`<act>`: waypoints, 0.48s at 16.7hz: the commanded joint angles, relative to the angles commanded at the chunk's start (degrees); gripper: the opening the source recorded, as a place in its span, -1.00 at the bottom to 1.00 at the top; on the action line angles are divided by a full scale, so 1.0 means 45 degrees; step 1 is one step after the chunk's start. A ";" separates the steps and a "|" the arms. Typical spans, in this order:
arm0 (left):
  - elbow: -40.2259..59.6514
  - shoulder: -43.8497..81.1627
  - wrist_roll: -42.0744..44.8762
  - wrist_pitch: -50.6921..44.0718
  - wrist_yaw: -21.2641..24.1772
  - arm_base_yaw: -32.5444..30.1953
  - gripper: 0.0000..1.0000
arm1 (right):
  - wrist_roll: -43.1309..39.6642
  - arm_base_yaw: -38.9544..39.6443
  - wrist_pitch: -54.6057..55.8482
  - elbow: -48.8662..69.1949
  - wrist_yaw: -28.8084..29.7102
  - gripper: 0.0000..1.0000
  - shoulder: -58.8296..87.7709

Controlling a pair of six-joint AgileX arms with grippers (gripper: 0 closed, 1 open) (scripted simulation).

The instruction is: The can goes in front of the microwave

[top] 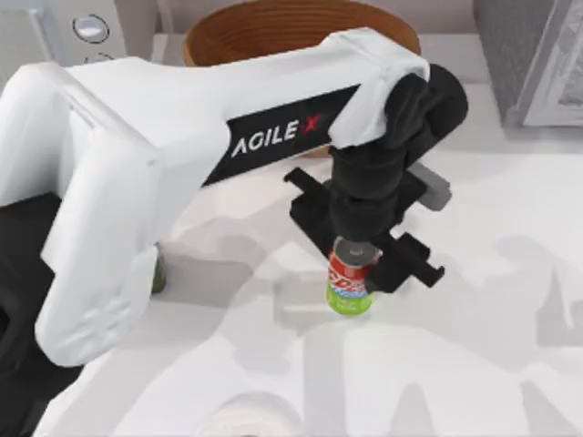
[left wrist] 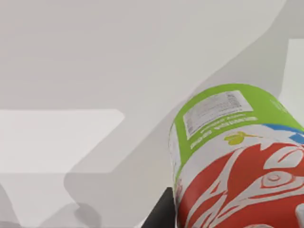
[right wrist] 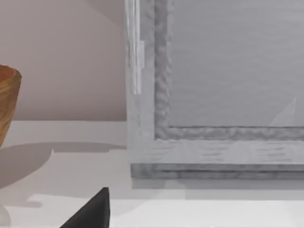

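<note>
- Left arm, white shell with AGILEX lettering, is closest to the top camera; it reaches from the left side across to table centre.
- Left gripper, black, points down at table centre and is clamped on the can; dark finger bars sit on either side of the can's top.
- Can is upright, silver top up, red band, lime-green base; base looks at or just above the white table, contact cannot be told.
- Left wrist view: can close up, green base with label panel, red and white pattern, pale table beyond it.
- Microwave at far left corner, one round silver dial visible, partly behind the arm; can is well apart from it, to its right and nearer.
- Wooden bowl at far centre, behind the arm.
- Grey framed panel at far right; the right wrist view faces it, with the bowl edge at one side.
- Right gripper: one dark fingertip in the right wrist view, open or closed cannot tell.
- Small green object peeks out by the arm's left side, mostly hidden.
- White rounded thing at near edge, unclear.
</note>
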 joint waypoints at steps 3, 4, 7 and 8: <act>0.0000 0.0000 0.0000 0.0000 0.0000 0.0000 -1.00 | 0.0000 0.0000 0.0000 0.0000 0.0000 1.00 0.0000; 0.0000 0.0000 0.0000 0.0000 0.0000 0.0000 -1.00 | 0.0000 0.0000 0.0000 0.0000 0.0000 1.00 0.0000; 0.0048 -0.0013 0.0016 -0.0053 0.0012 0.0002 -1.00 | 0.0000 0.0000 0.0000 0.0000 0.0000 1.00 0.0000; 0.0229 -0.0024 0.0013 -0.0234 0.0014 0.0000 -1.00 | 0.0000 0.0000 0.0000 0.0000 0.0000 1.00 0.0000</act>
